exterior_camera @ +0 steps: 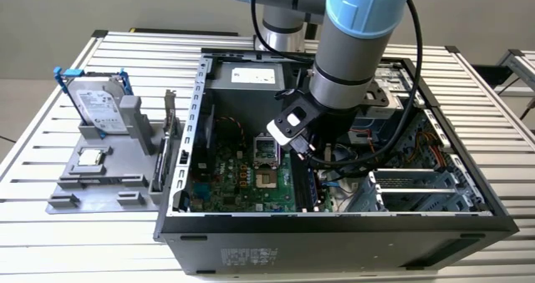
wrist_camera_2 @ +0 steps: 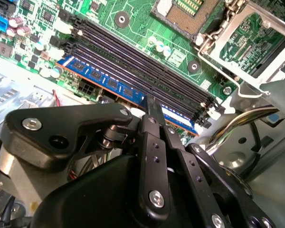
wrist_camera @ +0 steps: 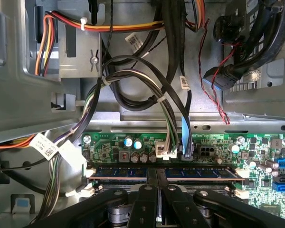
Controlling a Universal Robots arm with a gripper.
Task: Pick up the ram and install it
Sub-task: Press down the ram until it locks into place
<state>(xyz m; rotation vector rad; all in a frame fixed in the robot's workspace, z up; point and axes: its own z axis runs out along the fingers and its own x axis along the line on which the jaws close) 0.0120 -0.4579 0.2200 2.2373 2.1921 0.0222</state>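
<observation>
Second wrist view has the clearest look: my gripper [wrist_camera_2: 154, 114] is pinched on the ram [wrist_camera_2: 109, 81], the blue stick with dark chips, at about the middle of its length. The ram sits along the outermost of the four memory slots [wrist_camera_2: 142, 64] on the green motherboard [wrist_camera_2: 133, 19] — I can't tell whether it's fully seated or only resting in the slot. The first wrist view agrees: the ram [wrist_camera: 199, 172] runs edge-on between the white slot latches [wrist_camera: 241, 174], with the gripper [wrist_camera: 157, 183] closed on its center.

From the exterior view the arm [exterior_camera: 355, 51] reaches down into the open computer case [exterior_camera: 334, 239], and the grey tray [exterior_camera: 92, 183] with the hard drive [exterior_camera: 98, 104] sits on the table beside it.

Handling-wise I'd call this thing light, stiff and thin — but fragile. It looks like it would flex or crack if twisted, so a mid-length grip on the flat faces seems right, keeping it straight over the slot.
</observation>
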